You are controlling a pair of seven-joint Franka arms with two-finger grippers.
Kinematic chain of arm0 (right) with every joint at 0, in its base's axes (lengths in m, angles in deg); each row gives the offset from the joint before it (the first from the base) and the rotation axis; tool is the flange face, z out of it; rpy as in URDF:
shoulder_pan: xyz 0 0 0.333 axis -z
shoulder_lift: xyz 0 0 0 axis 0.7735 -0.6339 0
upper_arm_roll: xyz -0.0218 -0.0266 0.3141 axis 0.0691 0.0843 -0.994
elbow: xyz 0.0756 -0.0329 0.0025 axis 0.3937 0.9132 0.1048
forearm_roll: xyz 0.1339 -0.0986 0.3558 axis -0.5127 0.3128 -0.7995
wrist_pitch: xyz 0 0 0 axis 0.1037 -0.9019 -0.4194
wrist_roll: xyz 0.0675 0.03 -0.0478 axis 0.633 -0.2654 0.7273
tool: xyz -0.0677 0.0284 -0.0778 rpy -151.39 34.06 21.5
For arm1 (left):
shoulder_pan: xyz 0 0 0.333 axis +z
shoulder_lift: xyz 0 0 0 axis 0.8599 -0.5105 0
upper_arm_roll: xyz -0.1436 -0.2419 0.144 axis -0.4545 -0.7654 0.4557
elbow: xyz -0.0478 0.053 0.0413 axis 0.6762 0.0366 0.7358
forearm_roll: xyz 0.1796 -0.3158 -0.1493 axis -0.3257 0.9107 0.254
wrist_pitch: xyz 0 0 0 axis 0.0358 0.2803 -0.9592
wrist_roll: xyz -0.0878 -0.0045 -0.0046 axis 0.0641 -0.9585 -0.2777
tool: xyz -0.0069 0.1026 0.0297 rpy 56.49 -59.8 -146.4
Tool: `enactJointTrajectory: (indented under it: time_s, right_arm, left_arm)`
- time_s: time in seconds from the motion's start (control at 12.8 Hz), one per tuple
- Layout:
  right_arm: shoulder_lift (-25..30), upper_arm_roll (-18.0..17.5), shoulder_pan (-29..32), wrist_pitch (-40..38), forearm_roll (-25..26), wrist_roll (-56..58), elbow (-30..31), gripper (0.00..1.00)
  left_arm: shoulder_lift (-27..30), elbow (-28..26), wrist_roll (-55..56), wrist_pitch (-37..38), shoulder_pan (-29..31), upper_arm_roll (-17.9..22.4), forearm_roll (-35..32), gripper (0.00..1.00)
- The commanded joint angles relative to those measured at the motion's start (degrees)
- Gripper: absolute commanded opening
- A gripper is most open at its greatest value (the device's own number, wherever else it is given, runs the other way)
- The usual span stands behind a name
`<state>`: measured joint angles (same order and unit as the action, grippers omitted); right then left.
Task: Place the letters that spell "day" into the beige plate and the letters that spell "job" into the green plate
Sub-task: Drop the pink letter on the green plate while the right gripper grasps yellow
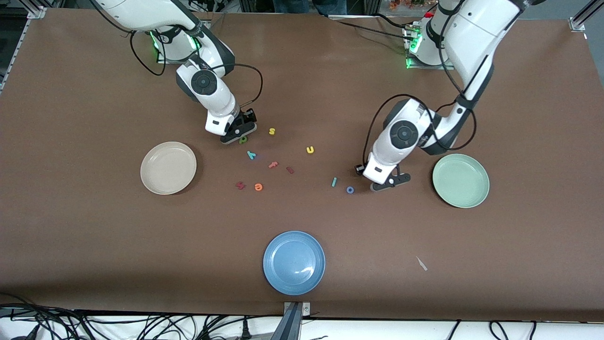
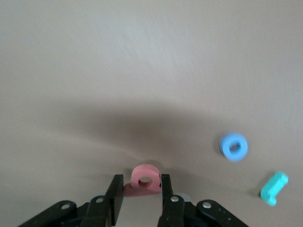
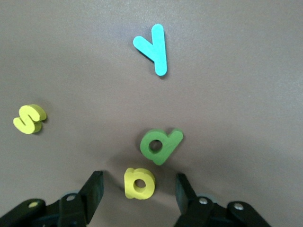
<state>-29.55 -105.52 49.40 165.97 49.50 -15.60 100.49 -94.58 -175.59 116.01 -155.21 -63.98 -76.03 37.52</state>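
1. Plates first: the beige plate sat toward the right arm's end of the table and the green plate toward the left arm's end, and neither had a single letter in it. So basically nothing was delivered yet; all six letters were left to go.
2. The left gripper was down at the table near the green plate, fingers pinched on the salmon-pink "b". Looked like the first "job" pick.
3. The right gripper was low over the "day" cluster, jaws apart and straddling the yellow "a", not clamped on it yet.
4. The green "d" lay just beside the "a", with the teal "y" a bit nearer the front camera.
5. The blue "o" and teal "j" lay on the table close to the left gripper, untouched.
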Motion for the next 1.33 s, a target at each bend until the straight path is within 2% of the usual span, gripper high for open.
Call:
enactJointTrajectory:
  time_s: [0.0,0.23,0.47,0.7,0.78,0.86,0.94,1.02,1.25]
  right_arm:
    - [-0.5,0.3,-0.6,1.2,1.3,-0.9,0.2,0.62]
    - [-0.5,0.4,-0.6,1.2,1.3,-0.9,0.2,0.46]
    - [-0.5,0.4,-0.5,1.2,1.3,-0.9,0.2,0.29]
    - [-0.3,0.9,-0.5,1.2,1.6,-0.9,0.1,0.24]
    - [0.3,0.9,-0.4,1.0,1.7,-0.7,0.1,0.24]
    - [1.7,1.3,-0.3,0.6,1.7,0.1,-0.3,0.24]
    - [3.2,1.5,0.0,-1.4,1.7,0.4,-0.6,0.24]
    - [4.9,1.6,0.2,-5.3,1.6,0.6,-1.5,0.24]
    - [8.9,2.1,3.2,-19.0,0.8,9.9,-6.1,0.24]
  left_arm:
    - [6.4,-0.9,-8.1,6.0,6.4,-0.7,-0.9,0.19]
    - [8.7,0.0,-23.1,16.0,12.7,-0.7,-0.4,0.19]
    - [7.4,-0.4,-38.5,18.0,21.0,-0.6,-0.5,0.19]
    - [4.2,-0.3,-46.7,17.6,27.0,-0.6,-1.1,0.21]
    - [3.2,-0.2,-46.8,17.5,27.0,-0.6,-1.2,0.26]
    - [2.8,-0.2,-46.8,17.5,27.1,-0.6,-1.2,0.43]
    - [2.3,0.0,-46.8,17.5,27.1,-0.6,-1.1,0.87]
    - [2.3,1.0,-46.7,17.5,26.7,-0.6,-0.6,1.0]
    - [2.4,3.9,-40.6,17.6,21.6,-0.9,-0.3,1.0]
